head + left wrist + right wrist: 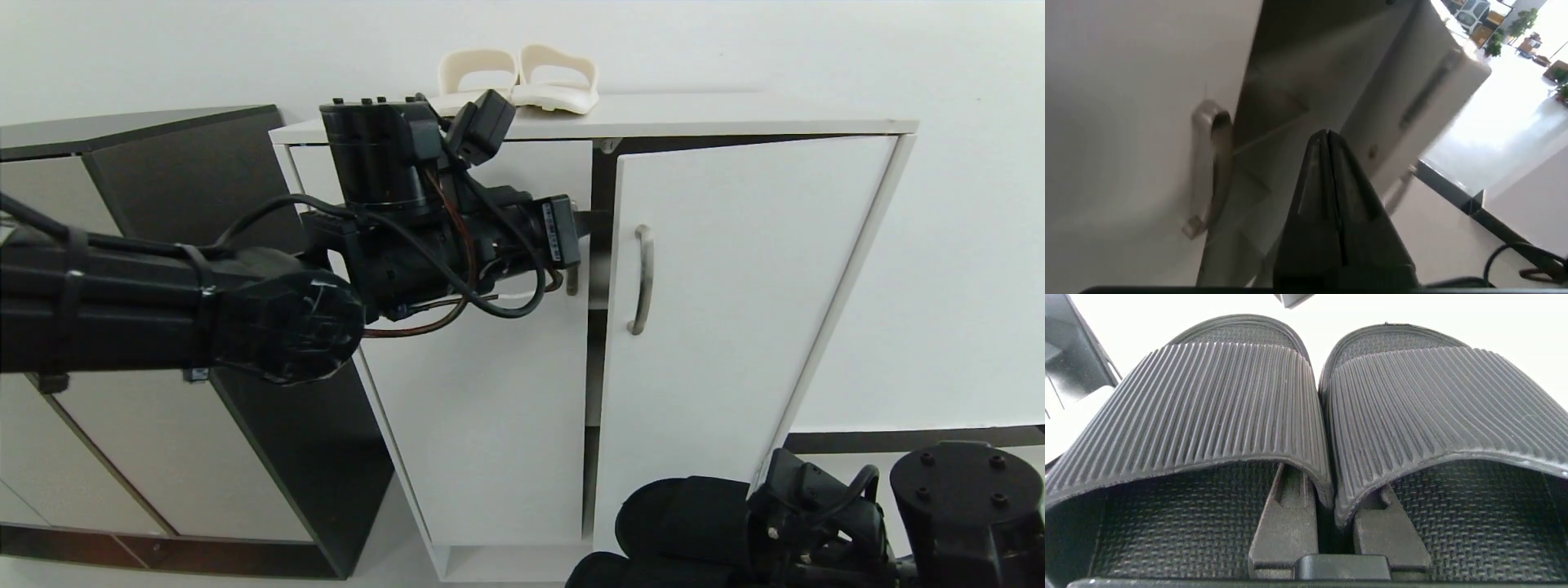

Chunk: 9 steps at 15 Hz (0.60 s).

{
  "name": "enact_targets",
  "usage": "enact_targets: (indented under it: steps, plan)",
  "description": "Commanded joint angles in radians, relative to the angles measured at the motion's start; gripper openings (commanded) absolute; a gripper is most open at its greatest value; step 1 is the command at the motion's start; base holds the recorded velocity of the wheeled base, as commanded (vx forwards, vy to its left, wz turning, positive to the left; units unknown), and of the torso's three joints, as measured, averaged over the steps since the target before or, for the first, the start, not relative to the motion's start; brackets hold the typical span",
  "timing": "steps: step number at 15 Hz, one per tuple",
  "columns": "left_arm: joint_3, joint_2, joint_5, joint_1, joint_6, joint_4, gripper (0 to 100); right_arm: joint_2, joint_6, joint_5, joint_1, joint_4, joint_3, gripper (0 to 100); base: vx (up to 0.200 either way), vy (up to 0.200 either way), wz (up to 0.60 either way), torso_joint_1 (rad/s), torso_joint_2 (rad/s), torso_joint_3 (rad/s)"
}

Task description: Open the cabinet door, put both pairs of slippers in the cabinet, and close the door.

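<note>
Atop the cabinet (735, 122), head view, I see the white pair (522, 77) waiting; left wrist, my left gripper (1328, 151) sits closed, empty, by the handle (1208, 163), likely to hook it; right wrist, my right gripper (1331, 490) clamps the black pair (1233, 400) for stowing.

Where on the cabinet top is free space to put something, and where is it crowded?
Bare: the cabinet top, from the cream slippers to its right edge. Crowded: its left part, where those slippers sit. The gap between the doors is narrow, and the left gripper occupies its upper part.
</note>
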Motion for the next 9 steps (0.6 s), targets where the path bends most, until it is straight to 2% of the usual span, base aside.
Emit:
enact_targets:
  steps: [1,7,9]
  plan:
    - [-0.05,0.064,0.0,-0.007,0.001,0.002,0,0.001,-0.001,-0.001,0.001,0.001,-0.003,0,0.0,0.0,0.0,0.0,0.0,0.0]
    - [-0.081,0.069,0.001,-0.007,0.001,0.048,0,0.027,0.007,-0.001,0.018,0.001,-0.006,0,0.0,0.0,0.0,0.0,0.0,0.0]
    - [-0.076,0.064,0.004,-0.025,0.001,0.047,0,0.029,0.012,-0.001,0.046,0.006,0.0,0,-0.2,0.0,0.0,0.0,0.0,0.002]
